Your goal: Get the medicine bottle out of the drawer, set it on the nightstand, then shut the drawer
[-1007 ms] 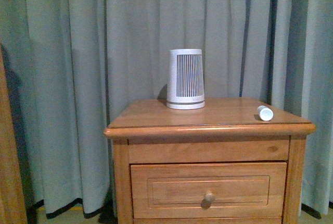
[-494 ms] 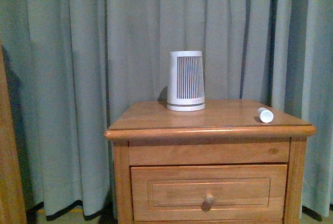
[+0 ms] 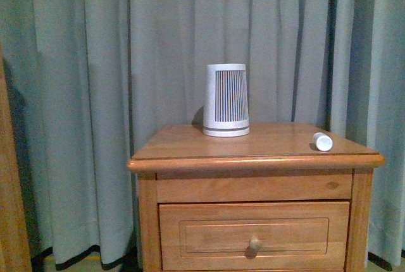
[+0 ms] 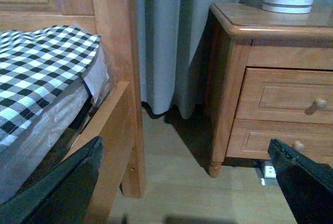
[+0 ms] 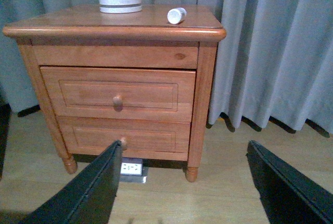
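Front view showed the medicine bottle lying on its side near the right edge of the nightstand top, well apart from the ribbed device, the drawer pushed in, left gripper and right gripper both spread apart, holding nothing

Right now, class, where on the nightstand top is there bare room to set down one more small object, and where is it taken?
On the nightstand, the front strip and left side are bare, as is the stretch between the ribbed device and the medicine bottle. The back centre is taken by the device, the right edge by the lying bottle.
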Controlling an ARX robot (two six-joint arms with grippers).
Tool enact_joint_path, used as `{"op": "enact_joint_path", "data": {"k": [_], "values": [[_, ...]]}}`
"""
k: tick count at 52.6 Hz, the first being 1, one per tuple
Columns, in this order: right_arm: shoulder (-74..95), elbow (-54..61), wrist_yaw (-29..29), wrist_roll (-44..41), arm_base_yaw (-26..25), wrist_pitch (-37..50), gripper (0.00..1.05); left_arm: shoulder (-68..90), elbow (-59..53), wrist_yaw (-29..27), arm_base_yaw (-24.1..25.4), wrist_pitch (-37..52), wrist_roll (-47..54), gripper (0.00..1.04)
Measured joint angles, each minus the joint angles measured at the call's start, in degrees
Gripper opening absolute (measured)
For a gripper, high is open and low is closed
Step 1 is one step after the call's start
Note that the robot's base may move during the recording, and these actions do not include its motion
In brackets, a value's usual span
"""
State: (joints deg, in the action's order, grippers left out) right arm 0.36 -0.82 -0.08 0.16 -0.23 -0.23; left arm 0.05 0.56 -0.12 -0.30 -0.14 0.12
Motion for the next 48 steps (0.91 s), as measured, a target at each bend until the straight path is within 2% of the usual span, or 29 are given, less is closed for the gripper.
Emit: {"op": "enact_joint_path", "data": {"k": [5,48], "values": [[0.0,0.0,0.0,0.0,0.0,0.0,0.99,0.0,0.0,0.0,0.0,0.0,0.0,0.98],[0.0,0.0,0.0,0.0,0.0,0.0,0.98,0.0,0.0,0.0,0.0,0.0,0.0,0.98]]}}
